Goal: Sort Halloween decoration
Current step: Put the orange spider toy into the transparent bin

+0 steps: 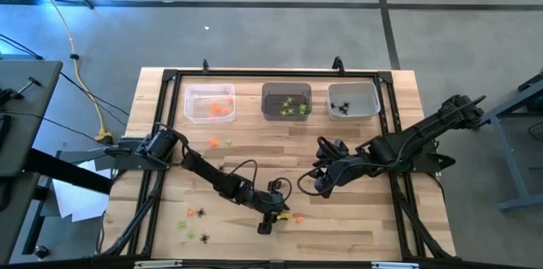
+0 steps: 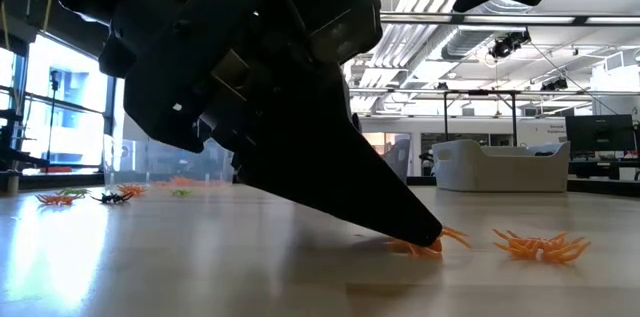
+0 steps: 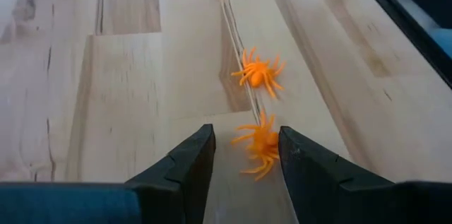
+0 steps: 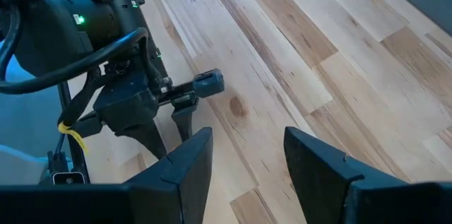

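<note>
Jaws: left gripper (image 3: 244,157) spread open, tips at the tabletop, straddling orange spider (image 3: 260,146); right gripper (image 4: 247,157) open, empty, hovering mid-table.
Relation: spider between the fingers, hugging one finger.
Nearer arm: left.
Look: tiny orange, splayed legs; second orange spider (image 3: 258,74) just beyond.

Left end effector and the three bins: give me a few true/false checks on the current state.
1. The left end effector is open with an orange spider between its fingers. True.
2. A second orange spider lies on the table just beyond it. True.
3. The middle bin holds orange pieces. False: it holds lime-green ones; orange ones are in the left bin.
4. The right end effector is shut on a black spider. False: it is open and empty.
5. All trinkets are binned. False: several loose trinkets remain on the table.
</note>
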{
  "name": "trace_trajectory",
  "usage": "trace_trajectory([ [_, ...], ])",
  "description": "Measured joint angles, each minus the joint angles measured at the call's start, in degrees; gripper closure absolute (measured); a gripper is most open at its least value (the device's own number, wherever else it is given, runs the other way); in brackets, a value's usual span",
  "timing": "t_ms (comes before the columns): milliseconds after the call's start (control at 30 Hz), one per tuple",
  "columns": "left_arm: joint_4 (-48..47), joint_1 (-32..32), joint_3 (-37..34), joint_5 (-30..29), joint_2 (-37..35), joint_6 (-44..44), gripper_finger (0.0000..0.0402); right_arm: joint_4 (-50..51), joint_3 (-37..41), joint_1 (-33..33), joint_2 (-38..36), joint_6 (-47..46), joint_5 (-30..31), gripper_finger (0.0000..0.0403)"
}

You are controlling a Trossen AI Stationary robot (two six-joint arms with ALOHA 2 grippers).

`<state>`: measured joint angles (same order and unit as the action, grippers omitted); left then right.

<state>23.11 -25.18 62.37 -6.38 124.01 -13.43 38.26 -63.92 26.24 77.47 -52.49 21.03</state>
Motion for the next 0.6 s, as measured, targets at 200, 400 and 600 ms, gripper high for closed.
trace_trajectory([
  [200,-2.2,1.7,0.0,-1.6,0.0,-0.1,0.0252,0.0,0.0,0.0,0.0,0.0,0.0,0.0231],
  [400,-2.5,2.8,-0.1,-1.6,0.0,0.0,0.0260,0.0,0.0,0.0,0.0,0.0,0.0,0.0231],
  [600,-2.6,2.9,-0.2,-2.6,0.0,-0.1,0.0307,0.0,0.0,0.0,0.0,0.0,0.0,0.0231],
])
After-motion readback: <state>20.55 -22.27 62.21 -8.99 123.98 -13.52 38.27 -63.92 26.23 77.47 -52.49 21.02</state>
